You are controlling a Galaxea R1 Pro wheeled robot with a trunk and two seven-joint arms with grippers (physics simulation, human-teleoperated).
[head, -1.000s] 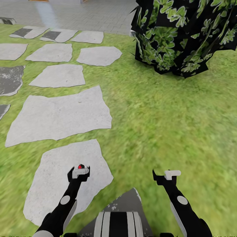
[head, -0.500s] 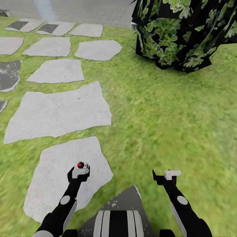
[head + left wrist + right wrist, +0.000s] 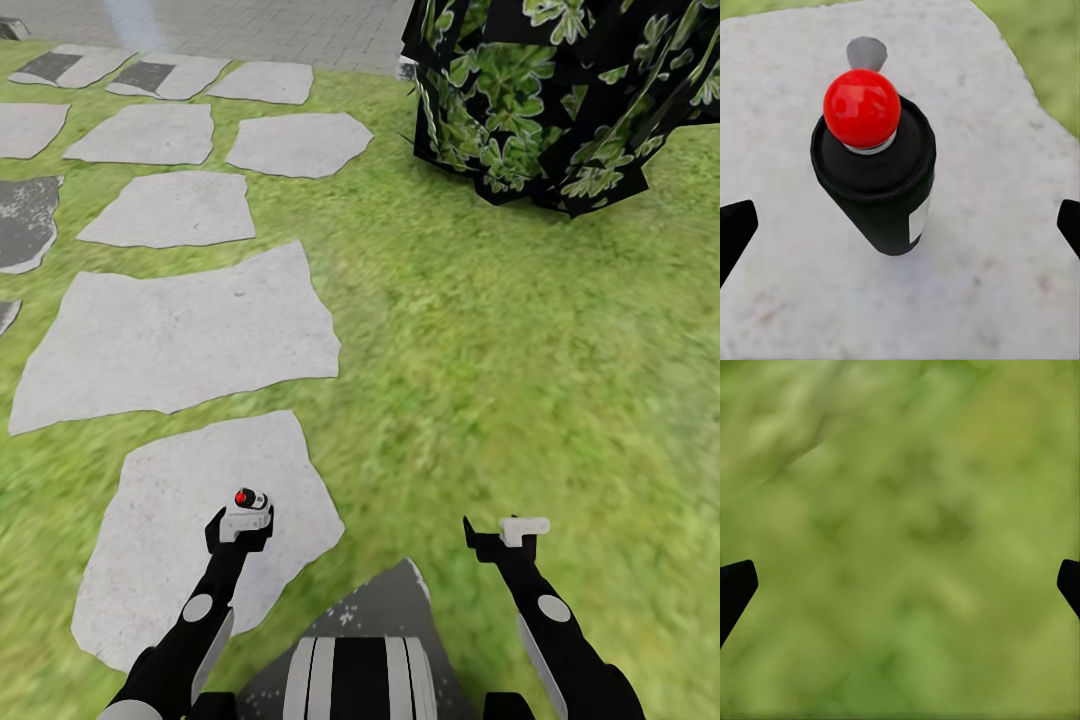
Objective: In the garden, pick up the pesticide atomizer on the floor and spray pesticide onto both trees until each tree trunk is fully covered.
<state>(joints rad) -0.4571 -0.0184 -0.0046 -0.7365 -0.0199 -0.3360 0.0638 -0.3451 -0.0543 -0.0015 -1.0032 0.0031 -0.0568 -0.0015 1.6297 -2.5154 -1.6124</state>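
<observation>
Grey stepping stone [image 3: 190, 520] at lower left carries the upright pesticide atomizer [image 3: 250, 498], just beyond the left gripper [image 3: 240, 528], whose jaws gape wide, empty. Right gripper [image 3: 505, 532] hovers wide open over grass [image 3: 520, 350].

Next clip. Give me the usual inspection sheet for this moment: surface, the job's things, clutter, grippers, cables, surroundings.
Surface: green lawn with flat grey paving stones.
Job's things: pesticide atomizer, black with a red ball top, standing upright on a paving stone, ungrasped; no tree trunk seen.
Clutter: nothing seen.
Grippers: left gripper above the atomizer, jaws wide apart on either side of it, not touching; right gripper open over grass, holding nothing.
Cables: nothing seen.
Surroundings: dark blocky green foliage ahead to the right; grey tiled paving beyond the lawn.
</observation>
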